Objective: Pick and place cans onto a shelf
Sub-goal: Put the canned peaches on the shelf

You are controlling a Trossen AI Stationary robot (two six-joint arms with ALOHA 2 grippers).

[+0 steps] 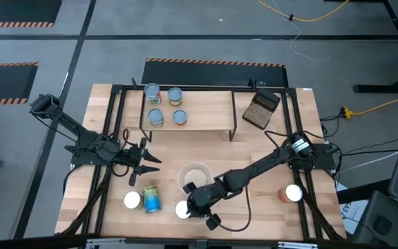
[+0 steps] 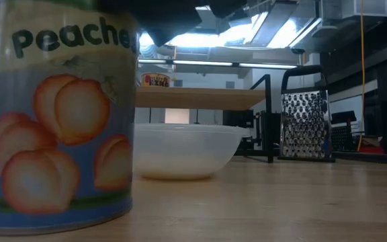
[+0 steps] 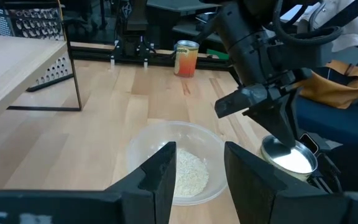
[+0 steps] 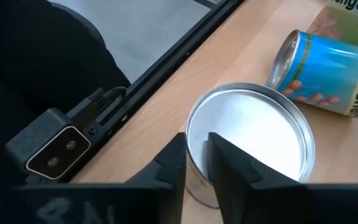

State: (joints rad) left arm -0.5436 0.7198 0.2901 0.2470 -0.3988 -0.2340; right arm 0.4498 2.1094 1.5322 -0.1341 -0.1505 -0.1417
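Four cans (image 1: 164,105) stand on the light-wood shelf (image 1: 206,111) at the far side. Near the front edge a white-topped can (image 1: 132,200) stands upright beside a blue can (image 1: 151,199) lying on its side. To their right stands another white-topped can (image 4: 253,134), which shows a peach label (image 2: 52,114) in the low view. My right gripper (image 4: 197,149) is still closing on it. An orange can (image 1: 290,194) stands at the right. My left gripper (image 3: 197,171) hovers open at the table's left with nothing between its fingers. My right gripper is closing on the can's top rim (image 4: 191,127), one finger (image 4: 174,160) outside the wall and the other (image 4: 227,163) over the recessed lid. The fingers slant down from the table's right side. The can stands upright with its base on the table.
A clear bowl of pale grains (image 1: 193,176) sits just beyond the peach can, between the two grippers. A metal grater (image 1: 261,109) lies to the right of the shelf. Black frame rails (image 1: 112,138) run along the table's sides.
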